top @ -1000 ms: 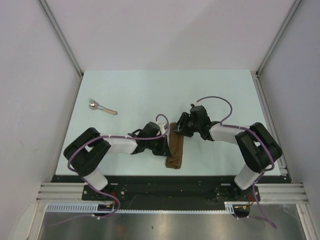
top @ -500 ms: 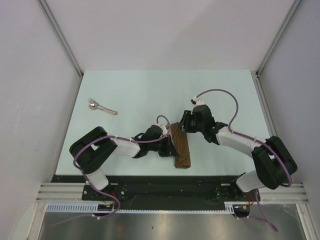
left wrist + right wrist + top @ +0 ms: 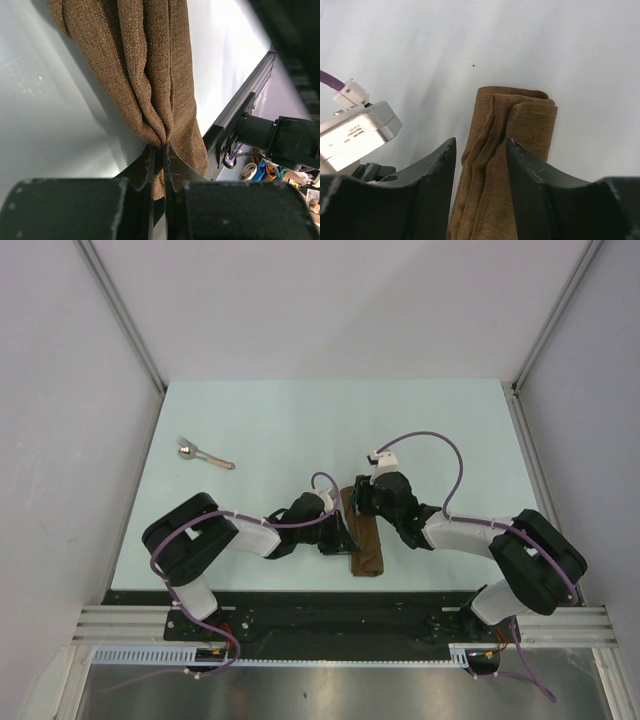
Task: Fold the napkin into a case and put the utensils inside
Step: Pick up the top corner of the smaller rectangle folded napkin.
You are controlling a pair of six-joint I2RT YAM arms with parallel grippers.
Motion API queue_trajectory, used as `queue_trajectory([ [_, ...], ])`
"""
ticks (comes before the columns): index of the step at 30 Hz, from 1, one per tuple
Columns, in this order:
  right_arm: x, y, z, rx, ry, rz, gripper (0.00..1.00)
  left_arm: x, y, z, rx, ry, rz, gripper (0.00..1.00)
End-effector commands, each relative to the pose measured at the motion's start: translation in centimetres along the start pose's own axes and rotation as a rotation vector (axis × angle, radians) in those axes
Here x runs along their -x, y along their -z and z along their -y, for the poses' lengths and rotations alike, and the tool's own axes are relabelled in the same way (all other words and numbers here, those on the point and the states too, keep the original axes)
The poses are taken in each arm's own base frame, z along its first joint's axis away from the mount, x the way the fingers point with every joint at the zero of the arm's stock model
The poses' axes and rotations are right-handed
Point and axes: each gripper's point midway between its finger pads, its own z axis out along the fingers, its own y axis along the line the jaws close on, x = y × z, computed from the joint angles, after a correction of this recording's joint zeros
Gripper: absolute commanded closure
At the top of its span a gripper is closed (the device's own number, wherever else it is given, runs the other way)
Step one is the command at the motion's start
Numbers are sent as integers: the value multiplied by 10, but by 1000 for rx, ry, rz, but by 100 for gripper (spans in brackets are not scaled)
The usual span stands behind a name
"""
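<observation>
Two arms meet near-centre on the worktop (image 3: 300, 420), where the napkin (image 3: 364, 540) lies as a narrow folded strip. Left gripper (image 3: 159, 159) jaws pinch its bunched edge; right gripper (image 3: 480, 150) jaws stand spread astride the far end, not gripping. Prob. the folding step, approx. done. Far left, well apart, lie the utensils (image 3: 200, 454); next move: let go w/o undoing folds, fetch them.

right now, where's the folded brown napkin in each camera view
Top external: the napkin lies bottom centre, by the table's near edge, between the two arms.
Left wrist: the napkin runs from the top edge down into the left tool, which is pinched shut on it.
Right wrist: the napkin sits lower centre, passing between the right tool's spread fingers.
Shared landmark: the pale table under it.
</observation>
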Motion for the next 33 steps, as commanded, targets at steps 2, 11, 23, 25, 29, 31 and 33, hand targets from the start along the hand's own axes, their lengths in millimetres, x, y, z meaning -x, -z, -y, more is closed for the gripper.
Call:
queue_trajectory([
  [2,12,-15,-6,-1,3,74,53,2,0,10,-43,-12,13,100],
  [11,8,-15,-1,-19,-1,74,60,0,0,8,-42,-9,6,100],
  [23,-1,-24,-3,-9,-20,62,67,-1,0,8,-42,-5,3,100],
  [25,-1,-24,0,-20,-18,64,66,-1,0,7,-41,-5,4,100],
  [29,-1,-27,3,-39,-15,64,66,-2,0,7,-44,-4,4,100],
  [31,-4,-29,3,-38,-11,55,65,-1,0,7,-44,-2,6,100],
  [33,-3,-31,3,-46,-6,54,66,-1,0,7,-45,-1,6,100],
])
